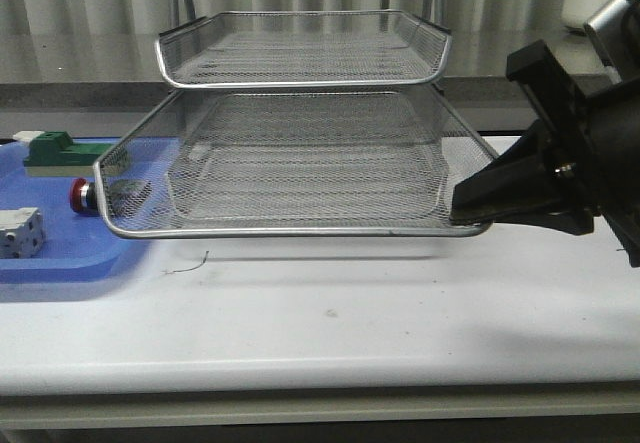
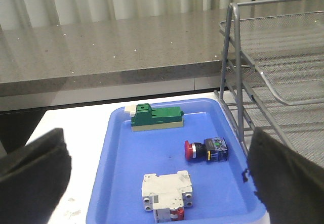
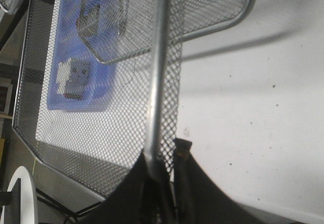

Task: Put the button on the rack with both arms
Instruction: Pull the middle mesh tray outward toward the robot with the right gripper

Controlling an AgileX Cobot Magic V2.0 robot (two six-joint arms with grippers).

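We find the right claw [image 1: 478, 205] clamped on the near right corner of the rack [image 1: 300, 228], its lower rim pinched between the fingers in the right wrist view. The left claw [image 2: 157, 183] stands wide apart above the blue tray [image 2: 121, 158], holding nothing. The button [image 2: 206, 149] lies on its side in that tray, near the edge next to the rack, untouched. Its long axis runs roughly across the tray, red head pointing away from the rack. We judge the rack's lower basket is being pulled out; the pick is not begun. Next the left claw must descend and close across the button's body.
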